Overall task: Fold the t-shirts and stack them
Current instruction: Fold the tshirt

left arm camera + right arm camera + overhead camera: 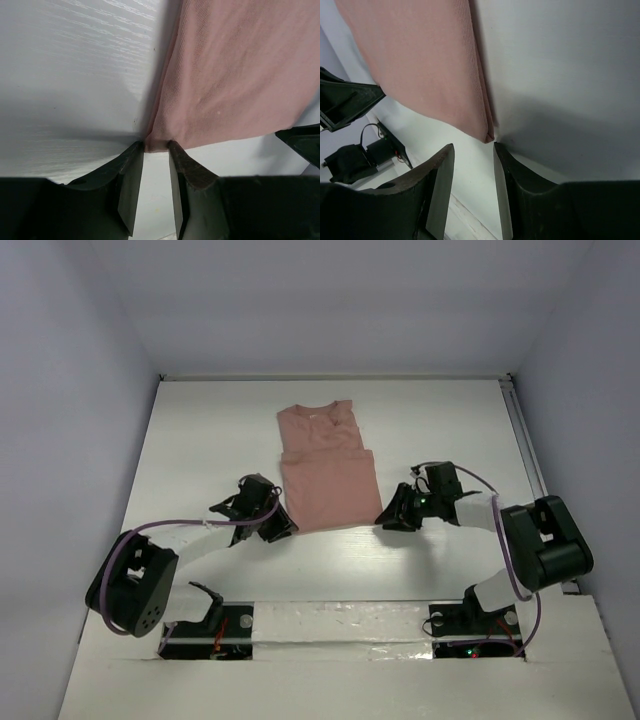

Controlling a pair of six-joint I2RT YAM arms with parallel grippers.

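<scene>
The salmon-pink t-shirt point(325, 465) lies folded flat on the white table, collar at the far end. My left gripper point(283, 527) sits low at its near left corner. In the left wrist view the fingertips point(139, 147) stand a little apart, with that corner of the t-shirt point(235, 75) right between them and the gripper point(156, 145) open. My right gripper point(387, 519) is at the near right corner. In the right wrist view it point(473, 146) is open, and the folded corner of the t-shirt point(420, 60) lies just beyond the tips, untouched.
The table point(200, 440) is boxed in by pale walls on three sides. A metal rail point(525, 450) runs along its right edge. Each wrist view shows the other arm's gripper across the shirt: the right one point(302, 142) and the left one point(347, 102).
</scene>
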